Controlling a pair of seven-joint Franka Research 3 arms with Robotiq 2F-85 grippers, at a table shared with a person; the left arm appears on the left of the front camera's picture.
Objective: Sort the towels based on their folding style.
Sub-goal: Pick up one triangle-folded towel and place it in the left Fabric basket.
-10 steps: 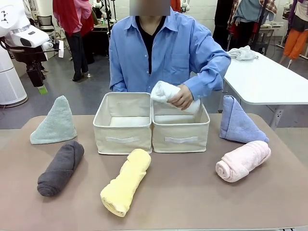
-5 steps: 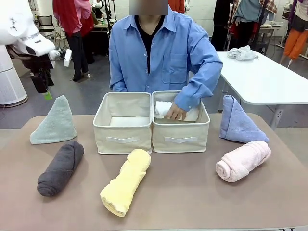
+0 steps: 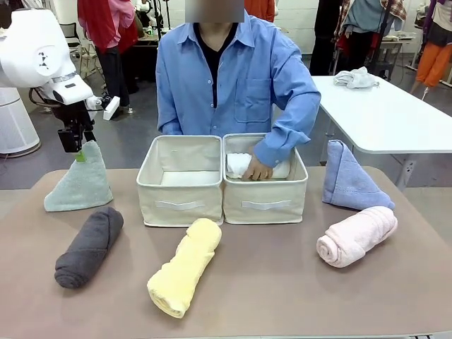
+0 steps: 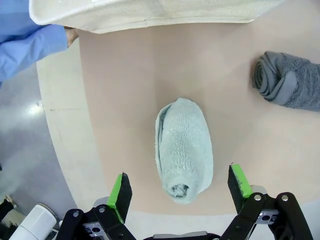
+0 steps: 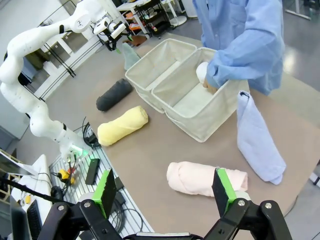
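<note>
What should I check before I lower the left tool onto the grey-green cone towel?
1. Left tool open: ok.
2. Grey-green cone centred between its fingers: ok, left wrist view.
3. Dark grey roll apart from the cone: ok.
4. Left bin empty: ok.
5. Person's hand away from the cone: ok, it rests on the white roll in the right bin.
6. Tool height above the cone's tip: little or none.

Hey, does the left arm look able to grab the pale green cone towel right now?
Probably yes: the left gripper hangs open directly over the pale green cone towel, with nothing between them.
</note>
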